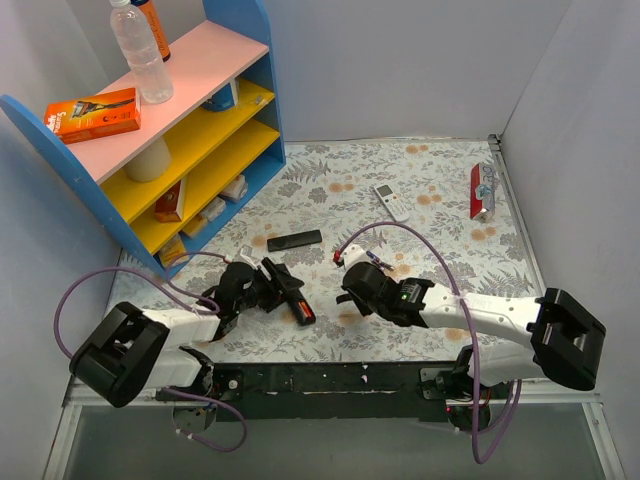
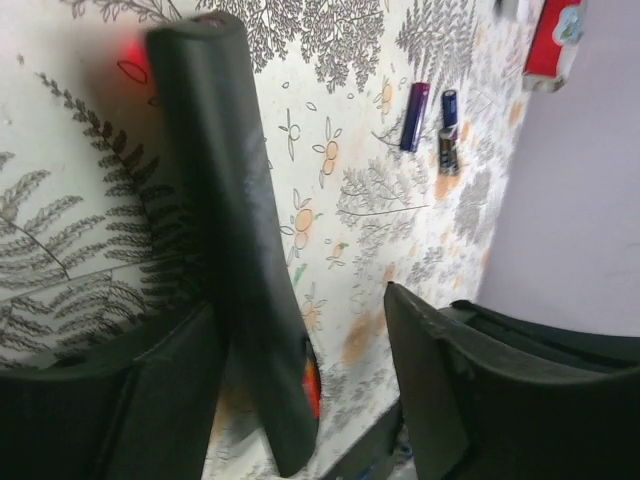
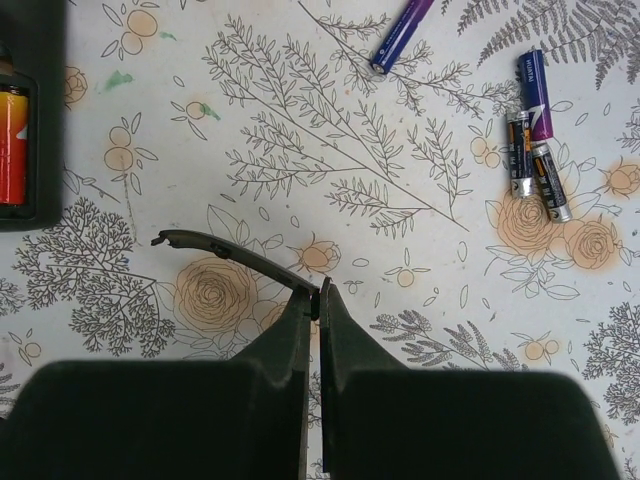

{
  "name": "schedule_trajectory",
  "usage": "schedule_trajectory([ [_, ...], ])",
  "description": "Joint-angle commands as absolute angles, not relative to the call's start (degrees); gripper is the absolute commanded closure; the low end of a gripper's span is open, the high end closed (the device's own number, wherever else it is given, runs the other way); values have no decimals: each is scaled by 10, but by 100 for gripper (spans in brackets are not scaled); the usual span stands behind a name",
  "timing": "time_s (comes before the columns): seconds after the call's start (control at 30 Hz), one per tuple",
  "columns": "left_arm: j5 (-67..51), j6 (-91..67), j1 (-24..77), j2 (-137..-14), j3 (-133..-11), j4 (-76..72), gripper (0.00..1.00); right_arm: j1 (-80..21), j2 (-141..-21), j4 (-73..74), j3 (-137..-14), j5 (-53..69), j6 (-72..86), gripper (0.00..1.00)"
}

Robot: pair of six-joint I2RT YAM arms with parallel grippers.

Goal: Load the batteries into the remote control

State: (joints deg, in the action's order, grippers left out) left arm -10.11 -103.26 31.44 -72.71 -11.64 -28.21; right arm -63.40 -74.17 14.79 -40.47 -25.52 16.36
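right pincer (image 3: 316,292): shut tight, its tips pinching one end of a thin, curved black battery cover (image 3: 225,250). the rest of the cover sticks out sideways, low over the worktop (image 3: 300,140); whether it touches, i cannot tell.
left pincer (image 2: 298,310): spread wide. the remote control (image 2: 220,200) lies between its fingers, resting against one and well clear of the other, so it is flanked rather than clamped.
remote control: on the worktop between the two arms, open bay facing up, with a red-orange cell (image 3: 10,140) seated in it. how many slots the bay has, i cannot tell.
batteries (image 3: 535,100): loose on the worktop beyond the right pincer, three close together and one purple-blue cell lying apart.
step in hand: by my judgement mid-load, with the cover off and held, one cell in, and the spares not yet picked up.
next move: probably set the cover down clear of the remote to free the right pincer. then it can pinch one loose cell across its middle and match its ends to the bay. the left pincer would do well to close and steady the remote.
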Motion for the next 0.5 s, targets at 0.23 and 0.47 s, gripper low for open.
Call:
schedule_trajectory([
  [0.23,-56,-1074,316,-542,-106,-125,2,-631,-681,86,-390,-276,144,99],
  [0.47,-30,-1070,316,-394,-117,22,2,-631,-639,38,-374,-252,87,99],
])
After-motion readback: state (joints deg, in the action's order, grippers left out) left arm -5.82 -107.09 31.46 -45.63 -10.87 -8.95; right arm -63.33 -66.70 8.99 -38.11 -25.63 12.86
